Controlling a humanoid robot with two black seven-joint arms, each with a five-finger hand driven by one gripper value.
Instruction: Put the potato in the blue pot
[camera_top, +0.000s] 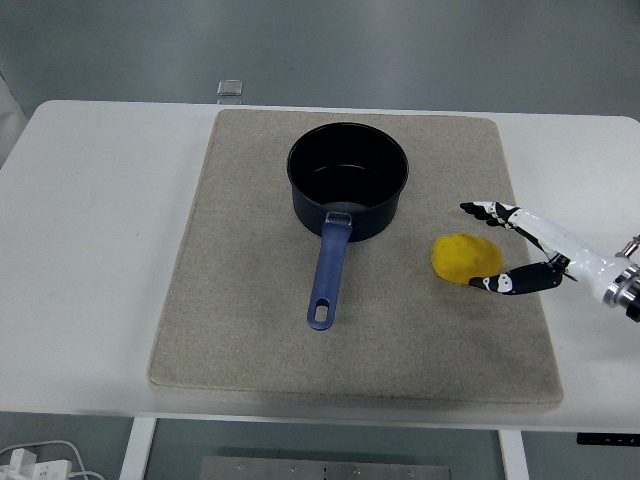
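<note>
The potato (466, 259) is seen lying on its side in the right middle of the frame, on the beige mat (230, 300) that covers most of the white table (90, 250); it is not yet lifted. The right hand (522, 250) is brought in from the right edge with its fingers (483, 209) spread above the potato's far end and the thumb tip set just beside, perhaps touching, its lower right side, so a span is framed for closing around it; nothing is grasped so far. The blue pot (348, 180) is placed up and to the left of the potato, apart from it, empty and open-topped, its handle pointed toward the bottom of the frame and clear of the likely carrying path.
</note>
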